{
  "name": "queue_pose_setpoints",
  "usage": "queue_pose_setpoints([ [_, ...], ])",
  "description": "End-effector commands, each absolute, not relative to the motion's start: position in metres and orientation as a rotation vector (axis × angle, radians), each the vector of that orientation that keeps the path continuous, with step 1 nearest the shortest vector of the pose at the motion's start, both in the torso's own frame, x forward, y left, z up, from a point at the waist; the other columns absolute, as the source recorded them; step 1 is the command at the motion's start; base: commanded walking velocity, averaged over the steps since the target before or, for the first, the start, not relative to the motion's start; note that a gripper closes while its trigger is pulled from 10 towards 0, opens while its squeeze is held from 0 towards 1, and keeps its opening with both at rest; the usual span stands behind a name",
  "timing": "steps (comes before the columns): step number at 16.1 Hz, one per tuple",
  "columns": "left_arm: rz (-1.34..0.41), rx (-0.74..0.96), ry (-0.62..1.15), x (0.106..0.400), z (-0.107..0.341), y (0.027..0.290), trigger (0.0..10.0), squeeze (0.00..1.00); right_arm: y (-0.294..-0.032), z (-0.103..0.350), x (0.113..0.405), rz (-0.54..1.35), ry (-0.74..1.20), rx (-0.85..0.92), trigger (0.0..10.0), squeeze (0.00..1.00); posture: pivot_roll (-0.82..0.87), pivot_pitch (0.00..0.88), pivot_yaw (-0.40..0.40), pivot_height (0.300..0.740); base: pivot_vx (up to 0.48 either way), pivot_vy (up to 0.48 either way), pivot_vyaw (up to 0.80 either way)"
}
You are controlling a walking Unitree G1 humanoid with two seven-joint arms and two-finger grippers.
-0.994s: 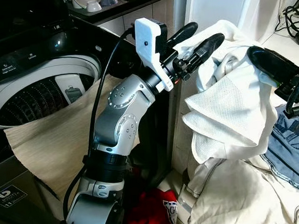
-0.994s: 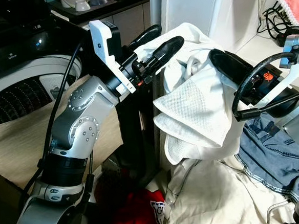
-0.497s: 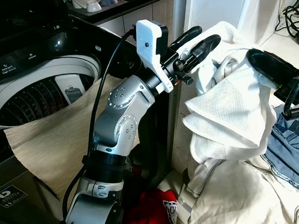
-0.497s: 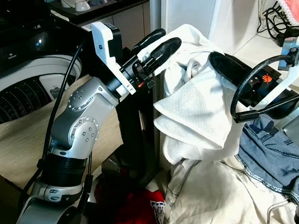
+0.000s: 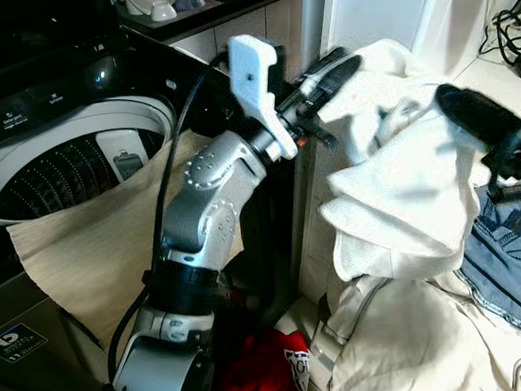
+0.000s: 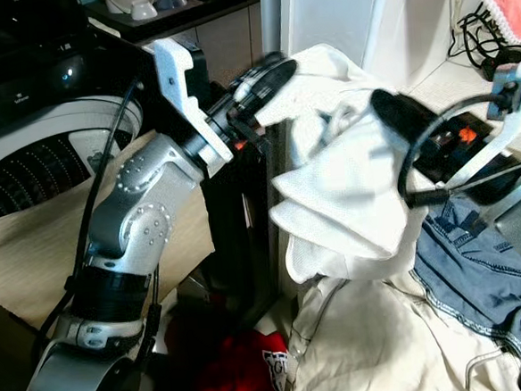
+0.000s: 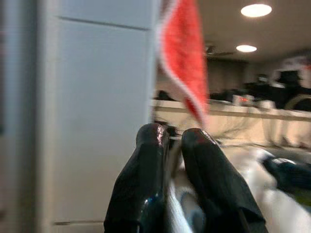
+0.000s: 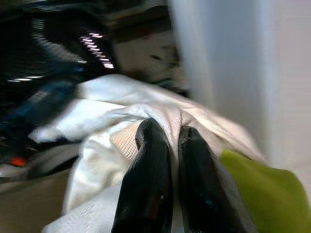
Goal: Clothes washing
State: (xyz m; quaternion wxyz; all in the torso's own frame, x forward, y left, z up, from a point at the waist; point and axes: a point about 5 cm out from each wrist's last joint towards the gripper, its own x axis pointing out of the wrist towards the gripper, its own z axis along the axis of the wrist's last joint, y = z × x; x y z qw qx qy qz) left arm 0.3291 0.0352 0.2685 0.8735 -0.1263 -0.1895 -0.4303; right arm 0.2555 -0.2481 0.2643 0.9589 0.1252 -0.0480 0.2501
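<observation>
Up front, through my eyes, my left gripper (image 5: pixel 328 68) and right gripper (image 5: pixel 469 114) hold a white garment (image 5: pixel 394 186) raised between them, above a pile of pale clothes (image 5: pixel 414 346) and jeans (image 5: pixel 516 267). Left of it sits the washing machine (image 5: pixel 70 164) with its drum open, a beige cloth (image 5: pixel 94 252) draped over its rim. From my left wrist, both fingers (image 7: pixel 146 184) pinch a white fold. From my right wrist, the fingers (image 8: pixel 150 184) press close together on the same white fabric.
</observation>
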Motion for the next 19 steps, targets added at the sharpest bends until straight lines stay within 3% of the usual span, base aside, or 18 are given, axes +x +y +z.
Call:
queue_pose_setpoints([
  [1,-0.844,-0.252,-0.428,0.335,0.277,0.039,0.0,0.00,-0.261,0.269,0.258,0.407,-0.123,0.226,10.0,0.00,-0.18,0.000,0.067,0.740,0.000,0.000,0.00],
  [2,-0.832,-0.250,-0.429,0.336,0.277,0.039,0.0,0.00,-0.264,0.268,0.259,0.382,-0.121,0.220,10.0,0.00,-0.18,0.000,0.067,0.740,0.000,0.000,0.00],
  [3,-0.771,-0.243,-0.443,0.344,0.282,0.039,0.0,0.00,-0.289,0.268,0.267,0.179,-0.123,0.204,10.0,0.00,-0.19,0.000,0.078,0.740,0.000,0.000,0.00],
  [4,-0.742,-0.242,-0.460,0.348,0.287,0.040,0.0,0.00,-0.300,0.269,0.269,0.100,-0.122,0.181,10.0,1.00,-0.19,0.000,0.078,0.740,0.000,0.000,0.00],
  [6,-0.711,-0.256,-0.512,0.356,0.302,0.042,0.0,0.00,-0.323,0.275,0.268,-0.027,-0.147,0.161,10.0,1.00,-0.20,0.000,0.083,0.740,0.000,0.000,0.00],
  [10,-0.722,-0.253,-0.493,0.353,0.293,0.038,0.0,0.00,-0.337,0.271,0.266,-0.135,-0.127,0.071,10.0,1.00,-0.20,0.000,0.087,0.740,0.000,0.000,0.00],
  [13,-0.735,-0.231,-0.484,0.351,0.285,0.035,0.0,0.00,-0.342,0.253,0.265,-0.171,-0.011,-0.080,10.0,1.00,-0.19,0.000,0.086,0.740,0.000,0.000,0.00],
  [15,-0.711,-0.192,-0.519,0.354,0.293,0.046,0.0,0.00,-0.354,0.232,0.260,-0.294,0.143,-0.335,10.0,1.00,-0.19,0.000,0.087,0.740,0.000,0.000,0.00],
  [16,-0.711,-0.186,-0.545,0.355,0.301,0.051,0.0,0.00,-0.350,0.230,0.260,-0.280,0.126,-0.307,10.0,0.42,-0.18,0.000,0.083,0.740,0.000,0.000,0.00],
  [17,-0.732,-0.177,-0.598,0.353,0.316,0.056,0.0,0.00,-0.339,0.233,0.262,-0.234,0.080,-0.264,10.0,0.00,-0.18,0.000,0.084,0.740,0.000,0.000,0.00],
  [19,-0.742,-0.152,-0.664,0.351,0.342,0.065,0.0,0.00,-0.307,0.248,0.268,-0.070,-0.044,-0.184,10.0,0.00,-0.18,0.000,0.087,0.740,0.000,0.000,0.00],
])
